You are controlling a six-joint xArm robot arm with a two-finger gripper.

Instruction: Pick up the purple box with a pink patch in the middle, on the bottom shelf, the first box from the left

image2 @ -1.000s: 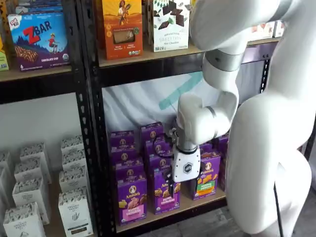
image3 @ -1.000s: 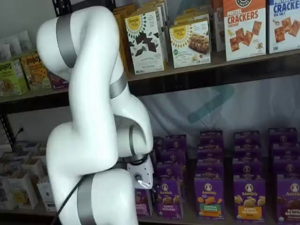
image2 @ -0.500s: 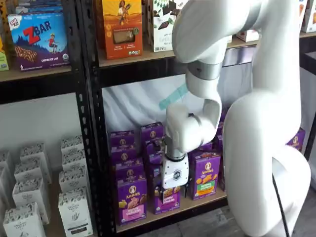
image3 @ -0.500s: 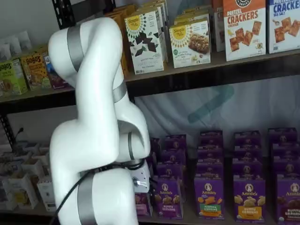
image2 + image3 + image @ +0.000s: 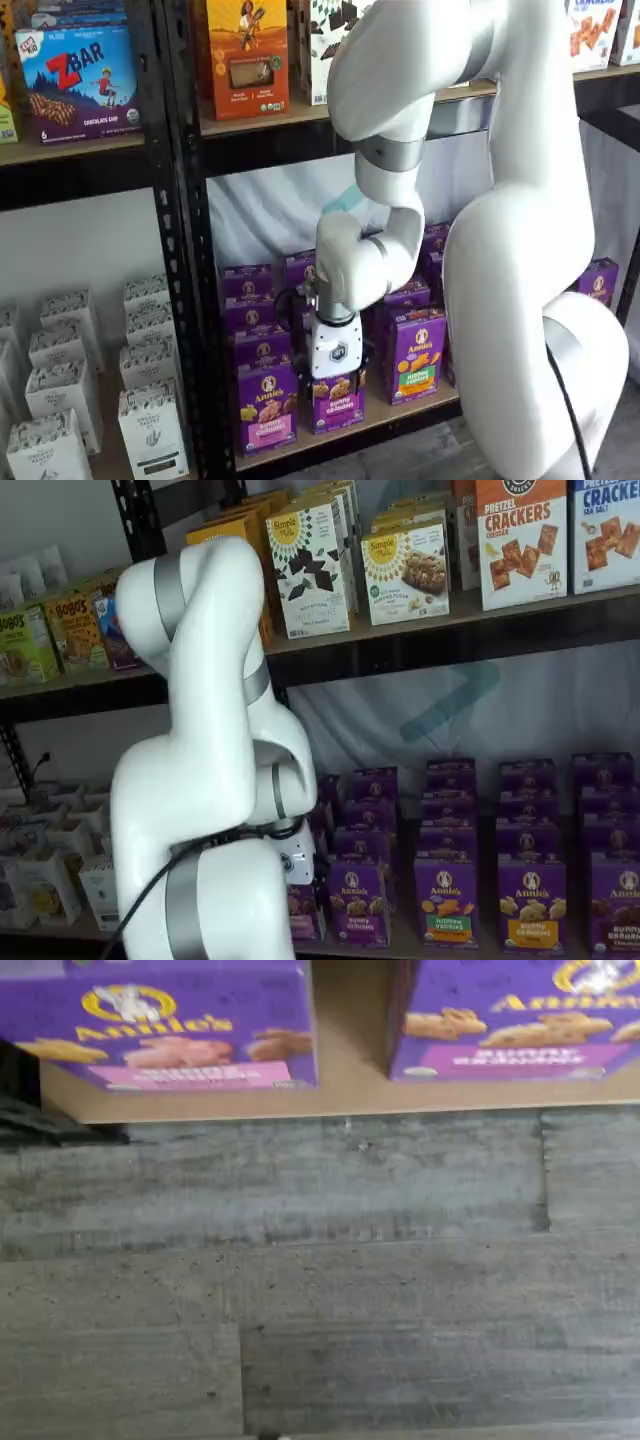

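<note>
Purple box (image 5: pixel 267 404) stood upright at left front of bottom shelf (image 5: pixel 400 412), pink patch facing out. Judged light, stiff cardboard, smooth-sided; best pinched across narrow sides near top. Gripper (image 5: pixel 335 383) hung just right of it, holding nothing; fingers spread wide. Wrist view showed box front (image 5: pixel 170 1035) and floor (image 5: pixel 320 1280); no fingers there.

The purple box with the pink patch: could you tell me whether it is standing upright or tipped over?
Upright. In a shelf view the purple box stands on the bottom shelf, front face outward, level with its neighbours.
</note>
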